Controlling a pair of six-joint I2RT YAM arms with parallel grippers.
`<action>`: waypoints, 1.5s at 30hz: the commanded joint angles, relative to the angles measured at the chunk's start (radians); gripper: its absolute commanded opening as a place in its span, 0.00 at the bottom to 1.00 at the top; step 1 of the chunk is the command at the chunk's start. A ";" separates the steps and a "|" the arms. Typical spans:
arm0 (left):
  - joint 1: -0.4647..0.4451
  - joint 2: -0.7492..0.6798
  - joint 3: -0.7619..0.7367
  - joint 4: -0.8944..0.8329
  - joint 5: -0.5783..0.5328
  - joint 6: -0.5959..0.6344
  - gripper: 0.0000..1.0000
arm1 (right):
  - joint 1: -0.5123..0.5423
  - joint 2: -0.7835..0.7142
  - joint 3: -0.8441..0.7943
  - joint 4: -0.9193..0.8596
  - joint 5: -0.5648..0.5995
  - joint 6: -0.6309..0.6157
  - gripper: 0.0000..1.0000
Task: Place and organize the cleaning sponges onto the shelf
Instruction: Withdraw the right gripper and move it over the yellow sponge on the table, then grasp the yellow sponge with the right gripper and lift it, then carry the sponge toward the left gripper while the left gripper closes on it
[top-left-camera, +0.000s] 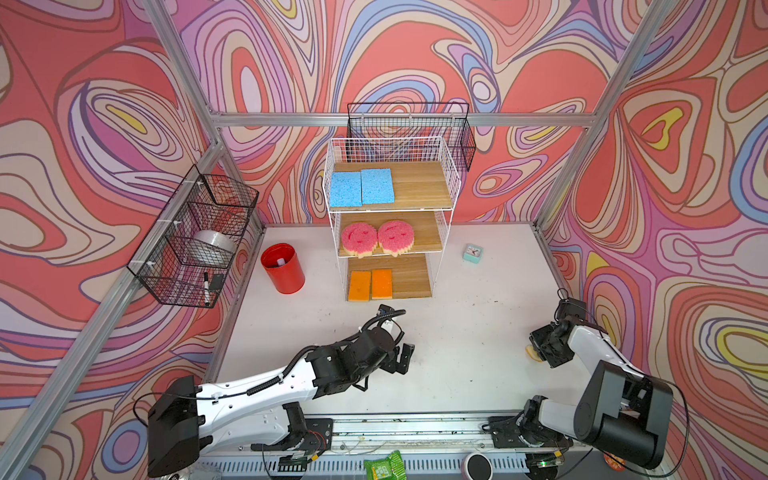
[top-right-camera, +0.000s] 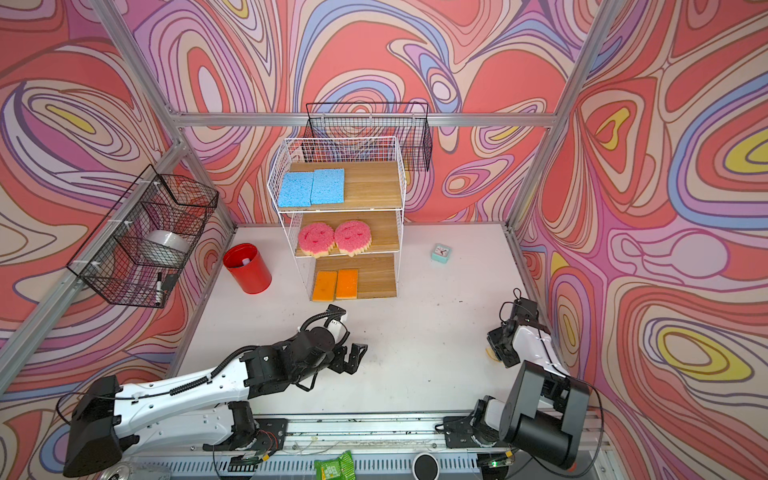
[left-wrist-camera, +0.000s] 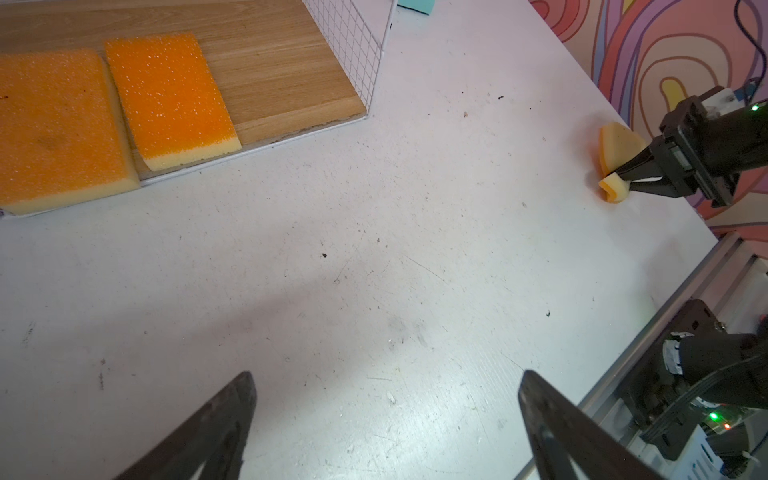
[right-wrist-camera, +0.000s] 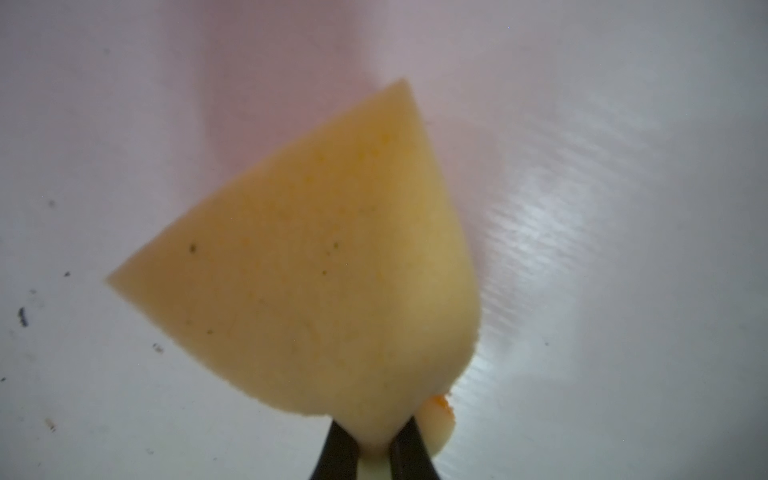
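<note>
orange sponge (left-wrist-camera: 619, 145) pinched by right gripper (left-wrist-camera: 623, 181); left gripper (left-wrist-camera: 386, 374) wide; clock (top-left-camera: 472, 252) near shelf (top-left-camera: 422, 185).

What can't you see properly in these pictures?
- Orange-and-yellow rectangular sponge: in both top views the right arm hides nearly all of it; it is blurred in the right wrist view.
- Red round bin: the pale thing inside is too small to name.
- Small mint-green clock: its hands are too small to read.

Bright, even light, soft shadows on the table (left-wrist-camera: 415, 249); the near sponge (right-wrist-camera: 311, 270) is blurred.
</note>
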 joint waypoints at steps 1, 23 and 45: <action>0.065 -0.033 -0.013 0.066 0.117 -0.037 0.97 | 0.005 -0.104 0.053 -0.040 -0.155 -0.112 0.00; 0.119 0.049 -0.134 0.641 0.329 -0.031 0.70 | 0.819 -0.105 0.152 0.464 -0.355 0.066 0.11; 0.248 0.193 -0.038 0.617 0.268 -0.125 0.64 | 1.154 0.005 0.135 0.504 -0.320 -0.103 0.12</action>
